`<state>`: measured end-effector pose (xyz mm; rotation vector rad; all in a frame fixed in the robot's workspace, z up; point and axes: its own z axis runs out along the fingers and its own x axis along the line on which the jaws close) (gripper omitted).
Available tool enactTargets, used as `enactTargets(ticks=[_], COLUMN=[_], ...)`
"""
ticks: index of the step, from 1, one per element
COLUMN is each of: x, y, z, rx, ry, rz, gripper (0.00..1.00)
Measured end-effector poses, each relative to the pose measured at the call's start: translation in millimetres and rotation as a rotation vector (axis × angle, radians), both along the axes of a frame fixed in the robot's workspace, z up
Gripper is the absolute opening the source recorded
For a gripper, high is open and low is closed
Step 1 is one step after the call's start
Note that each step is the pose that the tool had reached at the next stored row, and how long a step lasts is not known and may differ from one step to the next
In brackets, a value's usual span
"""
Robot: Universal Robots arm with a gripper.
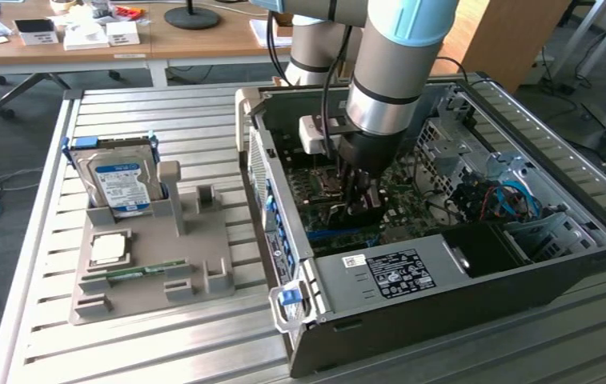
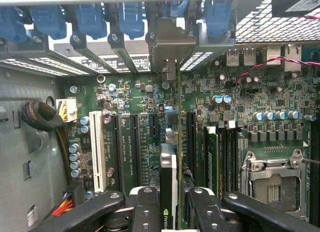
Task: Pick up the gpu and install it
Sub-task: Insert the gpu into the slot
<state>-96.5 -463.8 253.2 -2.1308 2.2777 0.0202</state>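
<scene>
Jaws (image 2: 169,212) pinched the gpu (image 2: 168,177), one black finger (image 2: 145,212) on each side of the card, which stood on edge between them. Seen from the wrist view, the card showed as a thin strip with a black face and a green board edge, its long axis running straight away from the jaws toward the row of rear slot covers (image 2: 125,47) with their blue latches (image 2: 90,19). Its metal bracket (image 2: 172,42) sat at that far end, in line with the slot openings. The card hung over the motherboard (image 2: 280,92), parallel to the black expansion slots (image 2: 134,147) and the white slot (image 2: 96,149) beside them; whether its lower edge was seated in a slot could not be told. The empty CPU socket (image 2: 267,179) lay to one side of the card, a braided cable (image 2: 42,117) to the other.

In the exterior view the arm (image 1: 394,72) reached down into the open case (image 1: 431,312), the jaws (image 1: 362,192) low over the board with the gpu (image 1: 365,210) hardly distinguishable under them. The power supply (image 1: 388,276) lay at the case's near side, blue cables (image 1: 506,200) toward the exterior view's right. On the slatted desk (image 1: 174,344), to the exterior view's left of the case, a grey holder (image 1: 148,280) carried a hard drive (image 1: 121,184) standing upright, a CPU (image 1: 108,250) lying flat and a RAM stick (image 1: 142,270).
</scene>
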Motion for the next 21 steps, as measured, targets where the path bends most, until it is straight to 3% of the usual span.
enactTargets(ticks=[21], x=[-0.2], y=[0.4], z=[-0.7], rx=[0.0003], ry=[-0.0002], rz=[0.019], gripper=[0.27])
